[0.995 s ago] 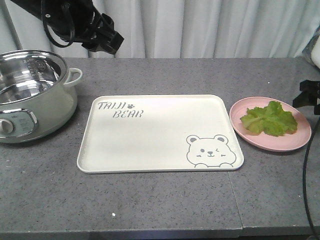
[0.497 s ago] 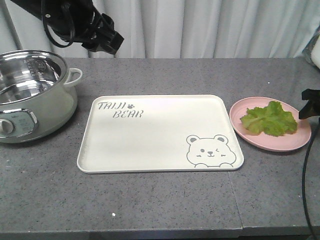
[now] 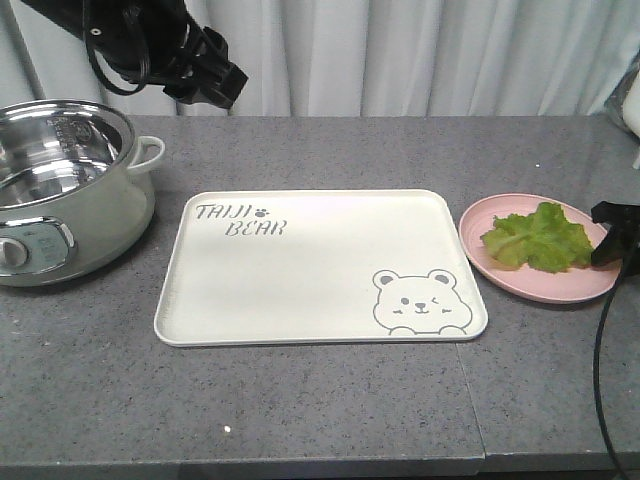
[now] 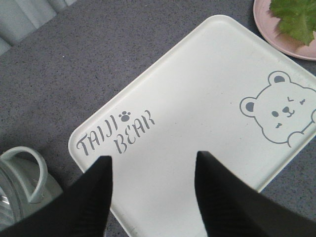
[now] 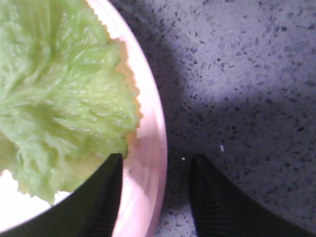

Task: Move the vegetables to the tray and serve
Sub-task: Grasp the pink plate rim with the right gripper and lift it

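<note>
Unmoved: left gripper (image 4: pixel 153 160), jaws apart, empty, tray (image 3: pixel 300 270) below. Changed: right gripper (image 5: pixel 156 160) has dropped to pink plate (image 3: pixel 520 285) edge, jaws apart astride rim; lettuce leaf (image 3: pixel 540 238) just beside it, on plate, ungrasped. Grasp likely next. Grey speckled surface (image 3: pixel 350 400); pot (image 3: pixel 70 200) beyond left gripper; white curtain (image 3: pixel 400 50) behind.

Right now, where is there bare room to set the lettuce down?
The tray is bare between its lettering and bear face. The table is also free in front of the tray and behind it. It is crowded at the plate, where lettuce lies and the right jaws straddle the rim.
</note>
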You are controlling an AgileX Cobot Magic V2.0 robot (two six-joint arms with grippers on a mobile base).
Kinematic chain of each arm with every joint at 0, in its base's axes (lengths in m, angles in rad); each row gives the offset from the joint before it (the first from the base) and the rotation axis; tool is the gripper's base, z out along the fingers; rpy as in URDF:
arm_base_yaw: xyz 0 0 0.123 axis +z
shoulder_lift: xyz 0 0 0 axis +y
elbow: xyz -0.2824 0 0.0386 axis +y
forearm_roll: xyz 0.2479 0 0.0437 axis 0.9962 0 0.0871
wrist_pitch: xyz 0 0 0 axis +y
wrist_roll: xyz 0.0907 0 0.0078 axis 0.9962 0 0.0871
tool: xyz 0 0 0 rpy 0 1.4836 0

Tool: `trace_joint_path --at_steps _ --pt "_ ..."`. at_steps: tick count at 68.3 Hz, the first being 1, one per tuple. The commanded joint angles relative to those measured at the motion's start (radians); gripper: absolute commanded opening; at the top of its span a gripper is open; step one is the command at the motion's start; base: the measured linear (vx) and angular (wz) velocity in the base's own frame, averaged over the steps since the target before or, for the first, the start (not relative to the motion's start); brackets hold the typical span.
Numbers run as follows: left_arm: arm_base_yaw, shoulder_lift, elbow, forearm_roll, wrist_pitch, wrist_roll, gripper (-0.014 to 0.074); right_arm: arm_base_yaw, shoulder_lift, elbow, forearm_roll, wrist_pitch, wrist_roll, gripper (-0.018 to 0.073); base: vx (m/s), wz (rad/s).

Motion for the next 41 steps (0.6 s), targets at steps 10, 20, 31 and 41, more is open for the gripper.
trace_joint_path --at_steps 10,20,31,41 --pt "0.0 -0.036 -0.026 -0.005 -0.022 -0.009 0.0356 0.0 -0.048 -0.024 0.016 0.004 0.0 0.0024 0.0 0.0" --pt "0.0 -0.036 -0.026 -0.005 -0.022 -0.009 0.0356 -0.002 -0.048 -0.029 0.018 0.009 -0.001 -0.001 0.0 0.0" --pt "0.0 -0.037 -0.026 -0.005 -0.022 -0.009 0.0356 -0.003 -0.068 -0.029 0.021 -0.007 -0.002 -0.0008 0.0 0.0" --pt "0.0 -0.037 -0.026 -0.005 -0.022 -0.01 0.0356 -0.027 -0.115 -0.029 0.061 -0.036 -0.005 -0.0006 0.0 0.0"
